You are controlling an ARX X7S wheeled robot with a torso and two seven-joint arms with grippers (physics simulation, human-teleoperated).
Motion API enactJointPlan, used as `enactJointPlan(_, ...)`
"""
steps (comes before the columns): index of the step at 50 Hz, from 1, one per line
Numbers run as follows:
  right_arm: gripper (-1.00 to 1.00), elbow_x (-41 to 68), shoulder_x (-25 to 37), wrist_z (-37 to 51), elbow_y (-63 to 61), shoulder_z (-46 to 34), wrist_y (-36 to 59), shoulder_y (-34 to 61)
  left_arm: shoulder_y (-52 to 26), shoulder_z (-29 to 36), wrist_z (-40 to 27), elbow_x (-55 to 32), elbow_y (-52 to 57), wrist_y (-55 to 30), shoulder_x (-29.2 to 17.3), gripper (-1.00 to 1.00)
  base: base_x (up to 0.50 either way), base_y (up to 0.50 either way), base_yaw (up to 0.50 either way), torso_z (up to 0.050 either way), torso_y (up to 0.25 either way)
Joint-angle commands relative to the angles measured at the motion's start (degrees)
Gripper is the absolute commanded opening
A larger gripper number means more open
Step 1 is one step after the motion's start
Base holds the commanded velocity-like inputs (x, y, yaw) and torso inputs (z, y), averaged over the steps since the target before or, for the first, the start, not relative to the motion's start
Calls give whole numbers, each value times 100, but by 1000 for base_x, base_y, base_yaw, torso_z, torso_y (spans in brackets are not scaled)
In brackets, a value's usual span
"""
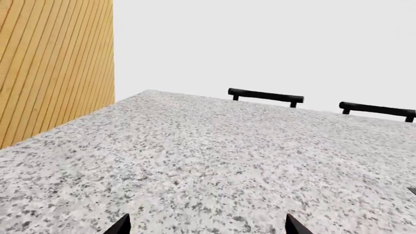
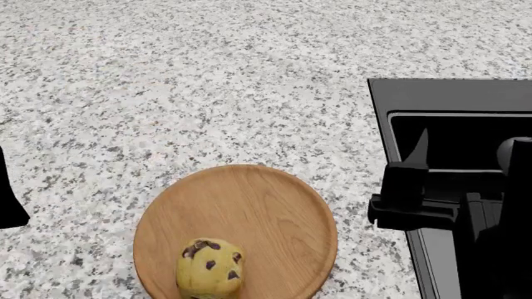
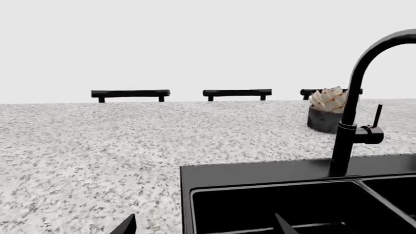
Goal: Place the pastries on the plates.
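Note:
One golden-yellow muffin with dark chips [image 2: 209, 269] sits on the wooden plate [image 2: 266, 205], near its front edge. The blue plate and any other muffin are out of view. My left gripper [image 1: 208, 226] is open and empty, its two dark fingertips [image 1: 120, 225] spread wide above bare granite; only a dark sliver of that arm [image 2: 9, 202] shows in the head view. My right gripper [image 3: 204, 226] is open and empty, hovering over the left rim of the black sink, to the right of the plate. The right arm [image 2: 465, 212] shows dark over the sink.
A black sink [image 2: 378, 106] with a tall black faucet [image 3: 354, 97] is set in the speckled granite counter [image 2: 208, 81]. A dark grey pot with a pale top [image 3: 327, 114] stands behind the faucet. Black chair backs [image 1: 265, 96] line the counter's far edge. A wood-slat wall [image 1: 52, 63] stands beside the counter.

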Motion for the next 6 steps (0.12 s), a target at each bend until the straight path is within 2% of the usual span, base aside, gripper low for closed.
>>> enactJointPlan(1,100,-282,-85,-81,117,-15,-455,-539,547,-15,26,136,-234,663,108,100,0,0,0,0,0)
enactJointPlan(6,100,-282,-89,-17,118,-10,-472,-565,574,-43,15,86,-179,733,72,100,0,0,0,0,0)
